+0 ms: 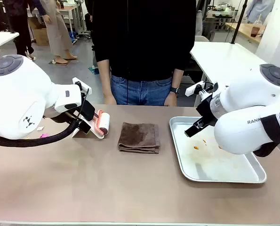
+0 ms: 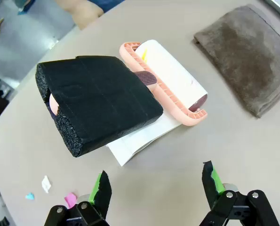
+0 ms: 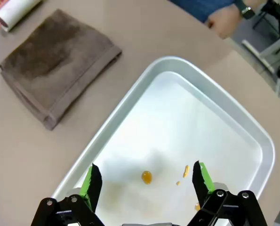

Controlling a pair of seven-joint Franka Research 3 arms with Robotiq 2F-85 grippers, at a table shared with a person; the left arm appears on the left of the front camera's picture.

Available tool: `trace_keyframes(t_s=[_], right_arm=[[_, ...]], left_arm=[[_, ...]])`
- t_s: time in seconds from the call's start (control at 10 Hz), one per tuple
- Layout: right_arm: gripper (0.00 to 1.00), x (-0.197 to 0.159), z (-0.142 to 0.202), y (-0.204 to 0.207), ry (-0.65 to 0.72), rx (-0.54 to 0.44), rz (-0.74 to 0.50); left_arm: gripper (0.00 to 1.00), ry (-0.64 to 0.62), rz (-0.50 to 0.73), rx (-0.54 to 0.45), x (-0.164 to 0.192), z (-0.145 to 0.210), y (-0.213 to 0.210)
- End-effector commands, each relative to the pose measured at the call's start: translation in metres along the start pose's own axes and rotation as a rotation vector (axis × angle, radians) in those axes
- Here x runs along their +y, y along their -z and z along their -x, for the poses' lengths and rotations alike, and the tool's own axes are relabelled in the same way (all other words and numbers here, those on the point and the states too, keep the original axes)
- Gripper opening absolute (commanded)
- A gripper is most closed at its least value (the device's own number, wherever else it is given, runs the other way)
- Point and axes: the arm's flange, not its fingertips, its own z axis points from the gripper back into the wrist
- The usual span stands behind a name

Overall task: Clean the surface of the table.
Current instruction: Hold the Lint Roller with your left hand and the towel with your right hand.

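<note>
The beige-brown table (image 1: 83, 188) carries a lint roller (image 2: 170, 77) with a white roll, a pink frame and a thick black foam handle (image 2: 100, 101), lying on a white sheet. My left gripper (image 2: 157, 186) hovers open just short of that handle, nothing between its green-padded fingers. A folded brown towel (image 1: 139, 136) lies mid-table. Small paper scraps (image 2: 70, 198) in pink, white and blue dot the table near the left gripper. My right gripper (image 3: 147, 181) hangs open above the silver tray (image 3: 130, 101), over orange specks (image 3: 147, 177).
A person in black stands at the far edge, one hand (image 3: 224, 21) resting by the tray's corner. The tray (image 1: 187, 172) takes up the right side. The left arm's bulky white body (image 1: 17, 96) overhangs the left end.
</note>
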Motion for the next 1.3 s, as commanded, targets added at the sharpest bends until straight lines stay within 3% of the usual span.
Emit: trace_keyframes(t_s=[0.0, 1.2], right_arm=[[1.00, 0.0000, -0.0002, -0.0001, 0.000, -0.001, 0.000], [1.00, 0.0000, -0.0002, -0.0001, 0.000, -0.001, 0.000]], left_arm=[[1.00, 0.000, 0.000, 0.000, 0.0000, 0.0000, 0.0000], [1.00, 0.000, 0.000, 0.000, 0.0000, 0.0000, 0.0000]])
